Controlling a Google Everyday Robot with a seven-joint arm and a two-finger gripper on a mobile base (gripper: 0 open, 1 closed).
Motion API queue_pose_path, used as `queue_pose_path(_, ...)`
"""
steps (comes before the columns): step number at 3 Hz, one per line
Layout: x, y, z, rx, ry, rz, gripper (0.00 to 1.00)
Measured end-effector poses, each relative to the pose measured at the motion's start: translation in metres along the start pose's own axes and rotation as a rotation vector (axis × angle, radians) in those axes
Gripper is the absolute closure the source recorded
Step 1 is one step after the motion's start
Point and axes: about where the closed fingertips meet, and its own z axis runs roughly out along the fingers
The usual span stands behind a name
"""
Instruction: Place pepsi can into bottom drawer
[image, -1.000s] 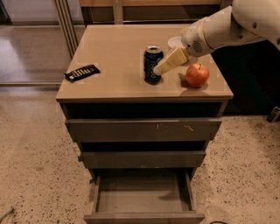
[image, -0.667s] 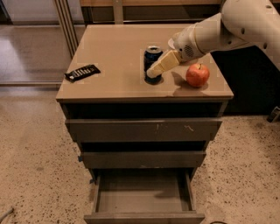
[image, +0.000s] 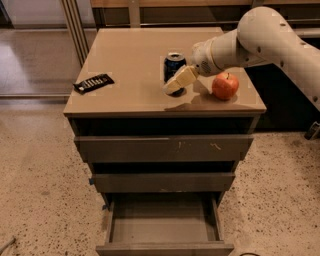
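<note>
Though half-hidden, pepsi can (image: 173, 64) behind tool (image: 178, 82)

- The pepsi can (image: 174, 64), dark blue with a silver top, stands upright on the worktop (image: 130, 65), right of centre; the tool (image: 176, 84) is at its front side.
- The bottom drawer (image: 162, 226), a grey-brown tray, is pulled open.

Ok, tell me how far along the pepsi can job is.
Done: the bottom drawer is pulled open, with no can in it. In hand: the gripper is at the front of the pepsi can, which stands upright on the cabinet top. Left: lift the can, carry it down to the drawer and set it inside.
</note>
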Motion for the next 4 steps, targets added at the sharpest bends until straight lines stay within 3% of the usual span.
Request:
queue_pose_path(1, 0.0032, -0.0092, 0.0172, 0.01, -0.008, 0.005, 0.0)
queue_pose_path(4, 0.0033, -0.0092, 0.0174, 0.009, -0.008, 0.005, 0.73)
